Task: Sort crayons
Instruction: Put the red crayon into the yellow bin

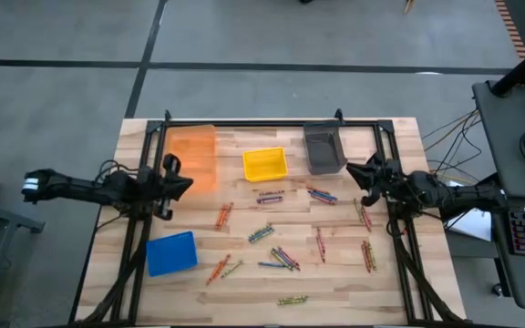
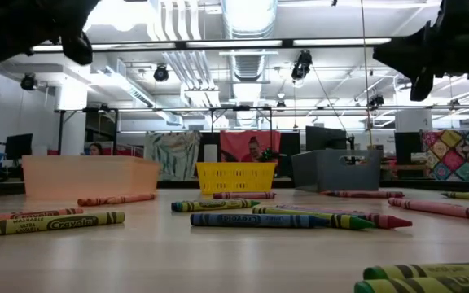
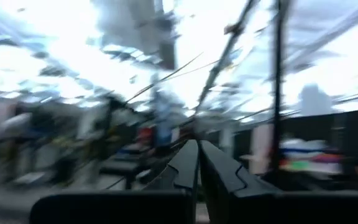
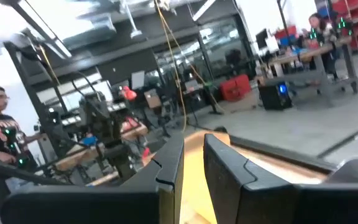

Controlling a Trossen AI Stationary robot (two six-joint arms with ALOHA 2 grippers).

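Both arms raised above the table, crayons scattered below.

Left gripper hovers mid-left, fingers pressed together, empty; right gripper hovers upper right near the grey bin, fingers narrowly parted, seemingly empty. Crayons lie across the centre.

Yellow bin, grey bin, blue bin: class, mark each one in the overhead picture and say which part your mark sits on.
yellow bin [image 1: 264,164], high view, on its floor.
grey bin [image 1: 324,148], high view, on its inside.
blue bin [image 1: 171,252], high view, on its middle.
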